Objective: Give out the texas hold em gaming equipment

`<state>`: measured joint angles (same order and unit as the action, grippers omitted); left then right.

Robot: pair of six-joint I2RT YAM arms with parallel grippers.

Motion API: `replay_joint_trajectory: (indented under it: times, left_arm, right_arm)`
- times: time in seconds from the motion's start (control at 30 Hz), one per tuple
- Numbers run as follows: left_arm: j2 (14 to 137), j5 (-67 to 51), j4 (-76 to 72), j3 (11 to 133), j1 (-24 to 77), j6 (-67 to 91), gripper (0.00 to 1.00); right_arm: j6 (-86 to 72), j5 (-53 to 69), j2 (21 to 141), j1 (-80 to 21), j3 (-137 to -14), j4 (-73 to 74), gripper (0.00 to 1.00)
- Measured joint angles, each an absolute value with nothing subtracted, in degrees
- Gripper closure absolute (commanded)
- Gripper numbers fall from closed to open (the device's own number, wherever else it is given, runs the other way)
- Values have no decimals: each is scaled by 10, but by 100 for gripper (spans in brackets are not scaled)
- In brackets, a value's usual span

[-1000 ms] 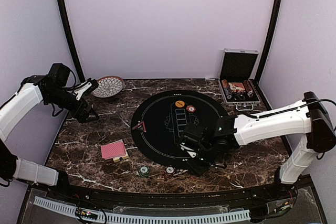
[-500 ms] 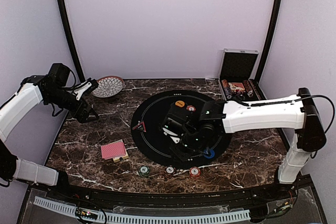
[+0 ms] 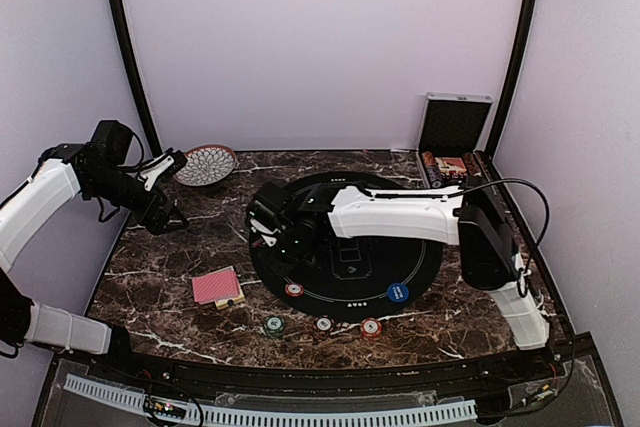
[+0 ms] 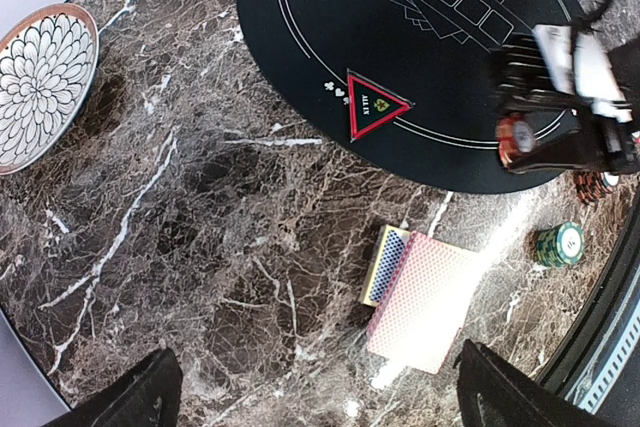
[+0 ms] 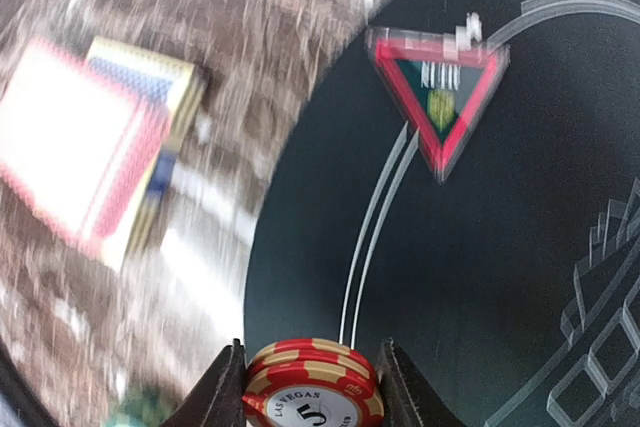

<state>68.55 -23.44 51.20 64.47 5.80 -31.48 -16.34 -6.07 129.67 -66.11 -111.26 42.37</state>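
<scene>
red chips in a short stack are pinched between the fingers of the right gripper over the black mat's left edge, seemingly mid-delivery, so next comes lowering and releasing, while the left gripper hangs wide, empty.

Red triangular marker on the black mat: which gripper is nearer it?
Right. The right gripper, shut on red poker chips, is just beside the marker at the mat's left edge; the left gripper hangs open over the marble, well left of the mat.
</scene>
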Motion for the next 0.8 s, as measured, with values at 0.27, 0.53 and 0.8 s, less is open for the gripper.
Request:
replay_joint_trajectory:
  times: [0.27,0.53,0.8]
  left_arm:
    - [685,-235,512,645,59,-315,1]
    - [677,-236,512,645,59,-315,1]
    - [677,-235,512,645,60,-315,1]
  right_arm:
    - [-153,-60,1403,-643,-1245,423,82]
    - [-150,-63,1410,-635,-1244,422,82]
    - [-149,-64,1378,-633,-1150,392,81]
